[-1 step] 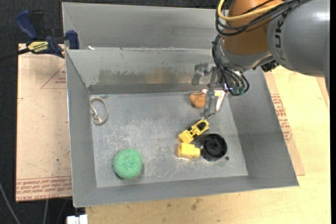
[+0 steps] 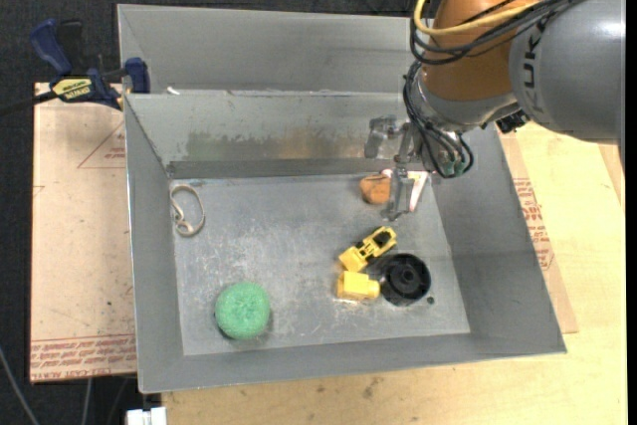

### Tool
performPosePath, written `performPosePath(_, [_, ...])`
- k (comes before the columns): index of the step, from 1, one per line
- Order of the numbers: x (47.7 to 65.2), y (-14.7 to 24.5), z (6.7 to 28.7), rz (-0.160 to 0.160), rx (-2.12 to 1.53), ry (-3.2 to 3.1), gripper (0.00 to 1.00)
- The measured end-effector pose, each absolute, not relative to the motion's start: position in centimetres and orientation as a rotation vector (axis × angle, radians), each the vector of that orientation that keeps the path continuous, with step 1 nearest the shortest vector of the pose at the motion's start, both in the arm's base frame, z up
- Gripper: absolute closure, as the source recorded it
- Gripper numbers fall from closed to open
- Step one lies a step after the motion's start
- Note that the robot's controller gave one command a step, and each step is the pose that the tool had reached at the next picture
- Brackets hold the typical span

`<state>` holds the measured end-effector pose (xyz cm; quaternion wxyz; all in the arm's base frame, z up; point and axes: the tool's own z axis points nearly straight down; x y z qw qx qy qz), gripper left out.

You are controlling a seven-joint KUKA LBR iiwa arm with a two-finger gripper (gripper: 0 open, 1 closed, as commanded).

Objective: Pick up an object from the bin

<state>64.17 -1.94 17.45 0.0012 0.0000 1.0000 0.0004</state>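
Clerk: Gripper (image 2: 402, 202), position?

Checker: Low over the back right of the bin (image 2: 289, 244) floor, close to the rear wall. Jaws: cannot tell whether wide or narrow. Nothing seen between them.

Clerk: Nearest thing?

Checker: Small orange-brown lump (image 2: 375, 189), just beside the gripper, toward the view's left. Touching or a shade apart, cannot tell. By judgement, the likeliest candidate for the pick.

Clerk: Hazards?

Checker: One: the lump appears to lie off to one side of the jaws, not squarely under them. Closing there may nudge it away, or catch only an edge and let it drop. Two: the rear wall is near, so a sideways shove could push the lump against it or scrape the gripper.

Clerk: Other stock?

Checker: Yellow toy digger (image 2: 366, 248), near, toward the front. Yellow block (image 2: 358, 288), just beside a black round part (image 2: 405, 279). Green ball (image 2: 243, 310), front left, well apart. Wire clip (image 2: 186, 210), by the left wall, well apart.

Clerk: Obstructions?

Checker: None lying against the lump.
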Motion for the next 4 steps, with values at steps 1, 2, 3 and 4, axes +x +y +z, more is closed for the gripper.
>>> performPosePath(1, [64.7,-5.2,12.4,0.002,0.032,3.131,0.00])
performPosePath(2, [64.8,-5.0,10.0,0.000,0.020,3.132,1.00])
performPosePath(3, [64.8,-5.0,10.0,0.000,0.019,3.132,1.00])
performPosePath(4, [60.1,-1.0,29.9,0.001,-0.042,3.141,1.00])
